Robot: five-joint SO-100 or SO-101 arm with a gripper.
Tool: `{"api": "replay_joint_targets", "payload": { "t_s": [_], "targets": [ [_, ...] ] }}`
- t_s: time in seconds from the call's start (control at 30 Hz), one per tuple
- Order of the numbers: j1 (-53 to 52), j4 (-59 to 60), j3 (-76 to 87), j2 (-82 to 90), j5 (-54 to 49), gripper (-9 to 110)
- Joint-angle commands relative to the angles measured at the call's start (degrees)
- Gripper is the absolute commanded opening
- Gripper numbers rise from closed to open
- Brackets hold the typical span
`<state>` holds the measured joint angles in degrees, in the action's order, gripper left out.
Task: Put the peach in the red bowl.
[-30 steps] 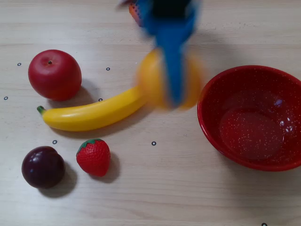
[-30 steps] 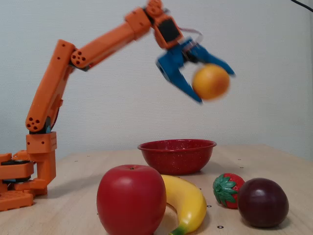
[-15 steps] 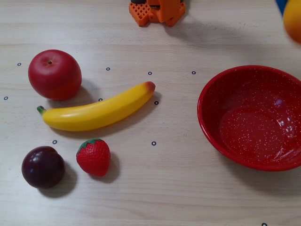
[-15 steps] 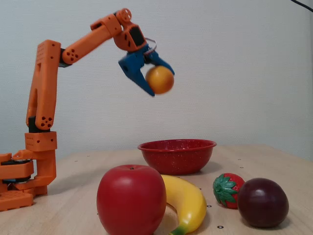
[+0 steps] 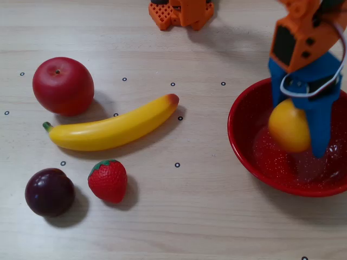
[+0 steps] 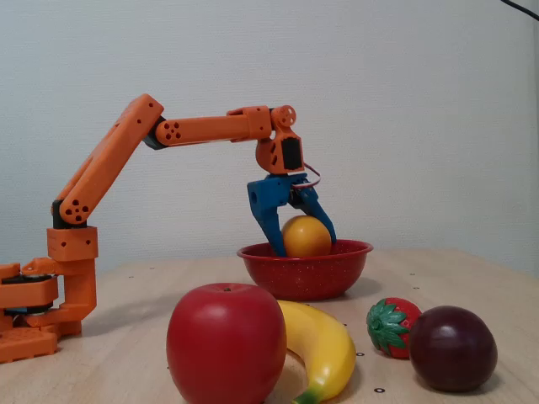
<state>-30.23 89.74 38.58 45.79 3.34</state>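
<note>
The peach [image 5: 287, 127] is a round yellow-orange fruit held between the blue fingers of my gripper [image 5: 297, 130]. It hangs just inside the rim of the red speckled bowl [image 5: 238, 135] at the right of the overhead view. In the fixed view the gripper [image 6: 305, 244] points down over the bowl [image 6: 303, 279]. Its fingers are closed on both sides of the peach [image 6: 305, 234], which sits at rim height.
A red apple [image 5: 63, 85], a yellow banana [image 5: 111, 129], a strawberry [image 5: 108, 180] and a dark plum [image 5: 49, 192] lie on the wooden table to the left of the bowl. The orange arm base [image 5: 180, 12] stands at the far edge.
</note>
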Motion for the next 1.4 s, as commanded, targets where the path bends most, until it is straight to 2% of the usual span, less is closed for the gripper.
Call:
{"api": "replay_joint_targets", "payload": {
  "t_s": [0.0,0.03,0.1,0.13,0.27,0.43,0.5,0.53,0.7,0.77,1.07,1.37],
  "targets": [
    [1.32,-0.97,-4.13,3.78,2.20,2],
    [1.49,-0.53,-4.04,3.78,2.46,11],
    [1.85,0.62,-3.78,4.39,2.90,40],
    [1.93,1.23,-3.96,4.83,2.90,47],
    [2.29,2.20,-3.96,7.91,3.69,54],
    [3.16,3.60,-3.87,10.63,4.04,55],
    [3.60,3.34,-3.78,11.69,4.31,55],
    [3.78,3.08,-3.78,12.57,4.66,50],
    [5.54,0.79,-2.11,19.69,3.43,12],
    [6.42,0.53,-0.88,23.03,2.72,1],
    [14.50,0.97,13.89,42.10,2.55,0],
    [29.88,-6.94,51.24,71.10,6.94,0]
  ]
}}
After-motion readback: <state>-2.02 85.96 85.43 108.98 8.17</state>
